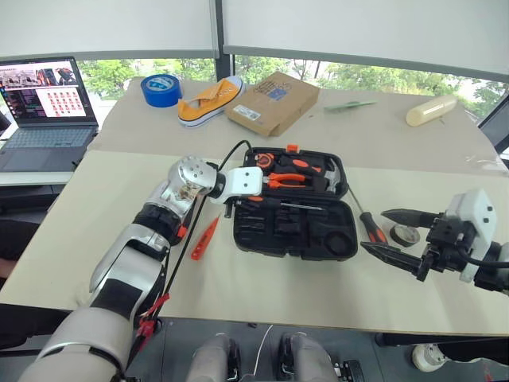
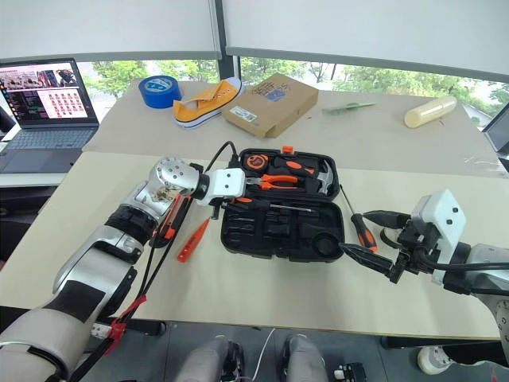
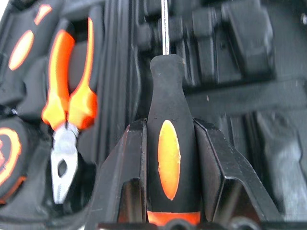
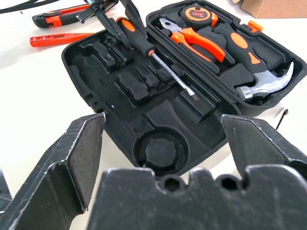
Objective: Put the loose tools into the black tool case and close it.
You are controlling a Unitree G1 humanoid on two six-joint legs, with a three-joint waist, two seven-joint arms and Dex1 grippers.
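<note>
One orange-and-black-handled screwdriver (image 3: pixel 168 158) is sitting clamped in the left gripper (image 3: pixel 169 167) | stiff, light, rubbery handle gripping well mid-grip | right gripper (image 1: pixel 394 232) is hanging wide, empty | open black moulded-plastic tool case (image 1: pixel 290 232) lying beneath the left fingers

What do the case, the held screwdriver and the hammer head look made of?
Case: matte black moulded plastic, judging by its shaped slots. Screwdriver, clamped in the left gripper: black handle with a glossy orange inlay, probably plastic or rubber; thin grey shaft that looks like metal. Hammer head: shiny silver metal with bright reflections, likely polished steel.
</note>
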